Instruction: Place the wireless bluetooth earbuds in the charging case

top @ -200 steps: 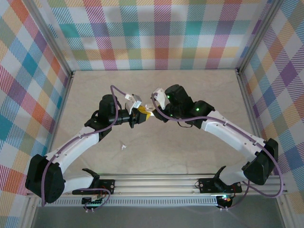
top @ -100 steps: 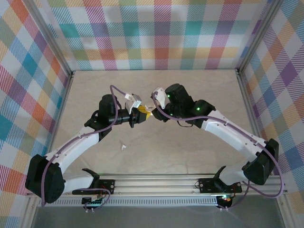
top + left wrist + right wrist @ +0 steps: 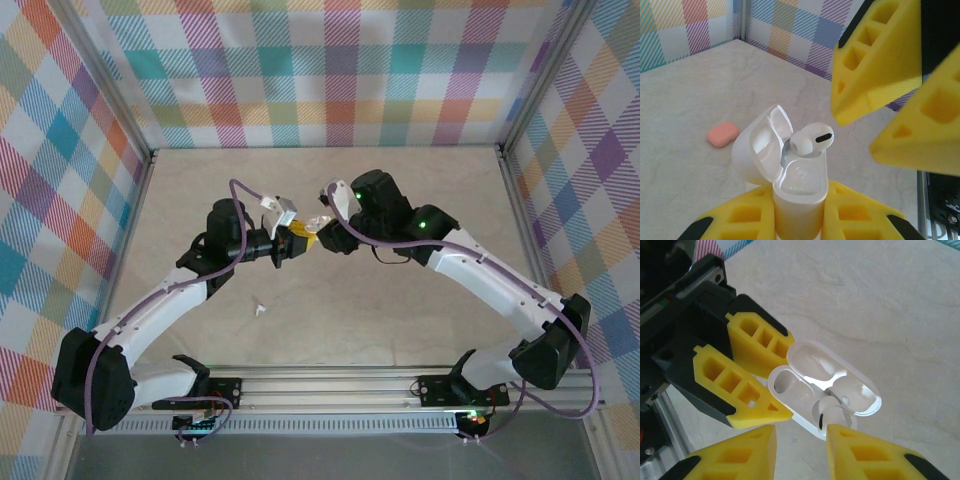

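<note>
Note a tiny white bud (image 3: 259,308) lying loose on the bench (image 3: 400,190), toward the near edge and left of centre, well apart from both arms; too small in the top view for detail.

Record the left gripper (image 3: 297,240) over mid-bench, reaching rightward, clenched on the white charging case (image 3: 800,182). Confirm in the left wrist view: yellow pads (image 3: 740,222) pressing the case body from both sides, case upright between them.

Find, left of the held case in that view, a salmon-pink case (image 3: 723,133) lying flat and closed on the bench, apart from everything else.

See the lid (image 3: 757,150) of the white case swung fully open, tipped to the left of the body, inner hollows showing.

Locate one white earbud (image 3: 810,141) at the open mouth of the held case: tilted, dark slot on its stem facing the left wrist camera, standing proud of the rim rather than sunk in.

Log the right gripper (image 3: 800,450) meeting the left one from the right at mid-bench, released: jaws parted, nothing between them. Place its yellow fingers (image 3: 875,55) just above and to the right of the earbud in the left wrist view, apart from it. Cannot resolve fingertip-to-earbud contact in the right wrist view, with tip and bud edge overlapping there.
</note>
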You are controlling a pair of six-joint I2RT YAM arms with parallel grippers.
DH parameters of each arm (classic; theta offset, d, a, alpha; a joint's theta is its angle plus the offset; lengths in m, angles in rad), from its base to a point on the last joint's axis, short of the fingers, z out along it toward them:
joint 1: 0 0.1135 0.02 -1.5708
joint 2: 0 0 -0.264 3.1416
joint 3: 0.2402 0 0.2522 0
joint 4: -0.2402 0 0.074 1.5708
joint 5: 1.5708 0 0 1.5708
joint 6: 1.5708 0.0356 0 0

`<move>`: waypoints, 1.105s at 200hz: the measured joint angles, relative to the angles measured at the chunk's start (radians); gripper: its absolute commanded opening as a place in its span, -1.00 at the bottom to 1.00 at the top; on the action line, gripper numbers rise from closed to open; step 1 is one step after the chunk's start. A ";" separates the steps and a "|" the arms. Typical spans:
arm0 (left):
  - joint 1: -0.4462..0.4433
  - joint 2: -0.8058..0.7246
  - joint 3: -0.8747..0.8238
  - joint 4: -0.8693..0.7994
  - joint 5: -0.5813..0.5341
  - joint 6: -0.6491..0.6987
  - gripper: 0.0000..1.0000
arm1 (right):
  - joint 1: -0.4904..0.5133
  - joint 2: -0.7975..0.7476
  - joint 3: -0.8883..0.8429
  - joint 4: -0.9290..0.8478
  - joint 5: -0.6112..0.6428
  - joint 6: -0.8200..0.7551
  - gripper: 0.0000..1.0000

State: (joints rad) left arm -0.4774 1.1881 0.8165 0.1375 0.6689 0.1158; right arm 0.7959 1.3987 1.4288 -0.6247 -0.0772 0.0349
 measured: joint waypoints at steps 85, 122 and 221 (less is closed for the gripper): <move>0.000 -0.017 -0.002 0.035 -0.002 -0.005 -1.00 | -0.099 -0.008 0.028 -0.015 -0.171 0.123 -0.47; 0.000 -0.021 -0.002 0.040 -0.001 -0.016 -1.00 | -0.099 -0.010 0.018 -0.013 -0.210 0.137 -0.30; 0.000 -0.022 -0.002 0.050 0.003 -0.026 -1.00 | -0.099 0.014 0.017 -0.030 -0.180 0.116 -0.43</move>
State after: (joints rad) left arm -0.4774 1.1660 0.8143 0.1871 0.6716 0.0895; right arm 0.6968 1.4132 1.4456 -0.6544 -0.2577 0.1509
